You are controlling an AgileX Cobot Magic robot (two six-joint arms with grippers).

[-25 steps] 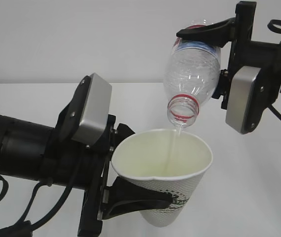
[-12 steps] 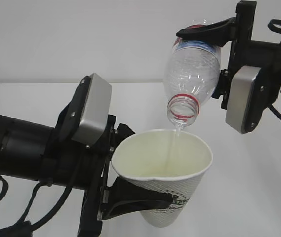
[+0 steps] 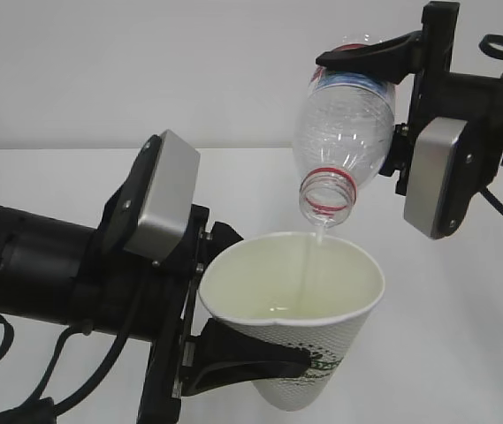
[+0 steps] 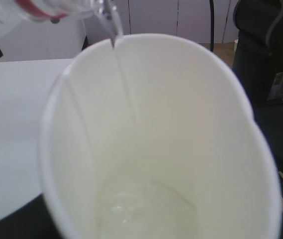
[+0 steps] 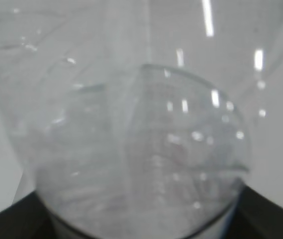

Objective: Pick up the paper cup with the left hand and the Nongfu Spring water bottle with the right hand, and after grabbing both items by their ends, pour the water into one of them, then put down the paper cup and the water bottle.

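Water [image 3: 278, 308] now shows as a small pale pool at the bottom of the paper cup [image 3: 308, 349], and half a second back the inside of the cup looked much the same; the wrist view down into the cup confirms a shallow puddle. It means the pour is under way but far from done.

Nearest the camera, the left hand [image 3: 233, 358] carries the cup in the air, above the front part of the white table [image 3: 463, 353] and not resting on it. Its tool is clamped on the lower wall of the cup, one black finger [image 3: 251, 360] wrapping across the front just beside the green logo. The cup has hardly shifted, and its rim stays roughly level under the stream.

Just above and behind, a thin stream falls from the mouth of the Nongfu Spring water bottle [image 3: 339, 141] and lands inside the far side of the rim. The bottle hangs neck down at a slant, mouth close over the cup but not touching it, at the same tilt as before.

Farther back, the right hand [image 3: 384, 79] holds the bottle by its base end, its tool closed around that end. Through the blurred right wrist view the bottle seems to hold little water, though I cannot be sure.
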